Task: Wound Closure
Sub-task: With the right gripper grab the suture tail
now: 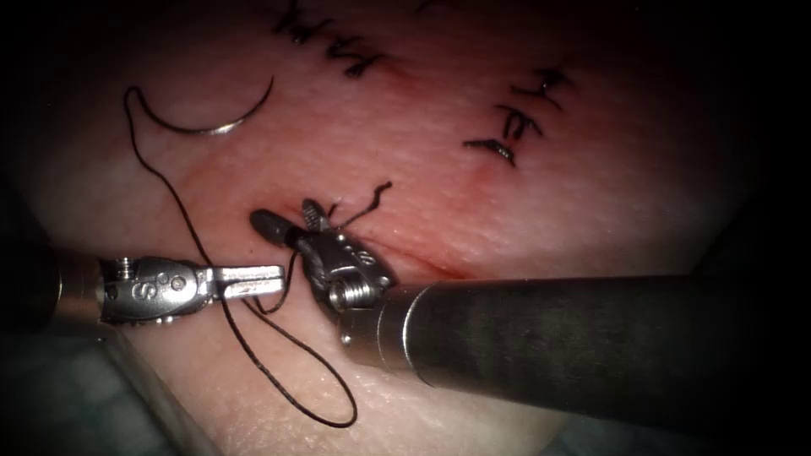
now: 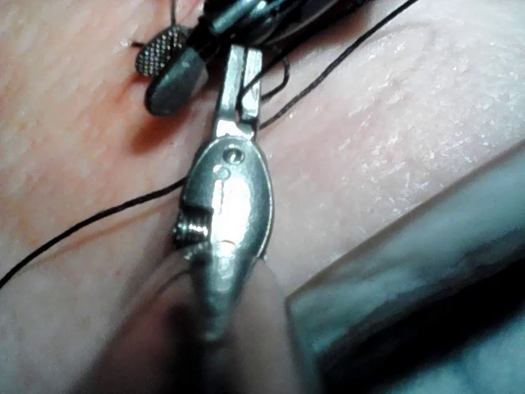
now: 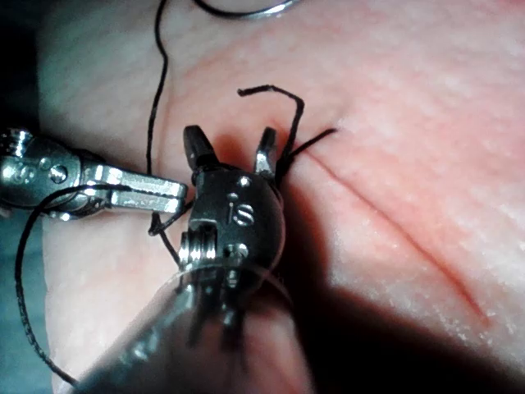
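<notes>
Two stitch rows already closed upper tissue; this cut looks partly done, a short thread end sticking out. Needle lies free on tissue, upper left, well apart from both tools. L tool jaws closed, empty, thread looped around them; R tool jaws spread wide, empty, at the cut.

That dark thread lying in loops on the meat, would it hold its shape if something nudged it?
Probably not. The thread lies in slack curls on the tissue, so it looks limp and light. Where it loops around the left tool, it bends sharply, suggesting little stiffness.
</notes>
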{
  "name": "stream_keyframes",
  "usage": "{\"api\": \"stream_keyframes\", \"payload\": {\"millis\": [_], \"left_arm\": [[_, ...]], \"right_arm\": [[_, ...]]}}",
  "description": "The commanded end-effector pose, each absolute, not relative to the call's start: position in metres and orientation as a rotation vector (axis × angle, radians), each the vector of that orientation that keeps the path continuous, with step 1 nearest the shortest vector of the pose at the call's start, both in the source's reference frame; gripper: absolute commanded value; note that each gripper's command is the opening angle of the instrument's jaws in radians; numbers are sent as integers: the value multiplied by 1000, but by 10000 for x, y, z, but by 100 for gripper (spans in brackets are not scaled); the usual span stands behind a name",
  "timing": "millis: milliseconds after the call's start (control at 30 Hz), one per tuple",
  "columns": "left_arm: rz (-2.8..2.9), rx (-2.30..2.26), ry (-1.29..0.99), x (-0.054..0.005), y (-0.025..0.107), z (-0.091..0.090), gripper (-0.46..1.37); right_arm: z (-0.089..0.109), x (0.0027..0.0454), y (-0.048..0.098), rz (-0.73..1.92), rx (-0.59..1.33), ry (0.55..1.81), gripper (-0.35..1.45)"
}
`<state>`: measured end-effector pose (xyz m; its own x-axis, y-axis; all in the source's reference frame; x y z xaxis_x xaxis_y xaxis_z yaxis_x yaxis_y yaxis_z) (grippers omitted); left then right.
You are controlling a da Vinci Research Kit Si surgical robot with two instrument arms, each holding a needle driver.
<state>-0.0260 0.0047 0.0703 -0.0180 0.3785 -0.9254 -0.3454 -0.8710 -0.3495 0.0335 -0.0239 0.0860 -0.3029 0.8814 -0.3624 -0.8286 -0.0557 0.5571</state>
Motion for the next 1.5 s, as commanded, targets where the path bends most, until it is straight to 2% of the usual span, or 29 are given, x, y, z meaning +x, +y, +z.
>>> {"api": "stream_keyframes", "payload": {"millis": [33,200,467,600,800,1133,1200,1300,1500], "left_arm": [[1947,-1775,-45,-259,47,705,-35],[1948,-1777,-46,-257,48,709,-35],[1949,-1774,-48,-263,53,712,-35],[1949,-1772,-46,-266,54,713,-35],[1954,-1769,-50,-272,55,713,-35],[2002,-1778,-69,-279,58,706,-35],[2006,-1786,-72,-281,59,703,-35],[2006,-1800,-88,-282,58,701,-35],[2008,-1813,-100,-283,55,698,-35]], "right_arm": [[856,334,-239,1692,75,839,17],[845,325,-238,1704,11,837,29],[837,301,-242,1734,-55,848,27],[837,288,-242,1743,-75,834,37],[840,280,-244,1784,-106,819,37],[865,260,-242,2070,-36,877,67],[872,254,-245,2124,-11,898,68],[878,244,-248,2147,-7,912,69],[883,236,-242,2166,-20,909,83]]}}
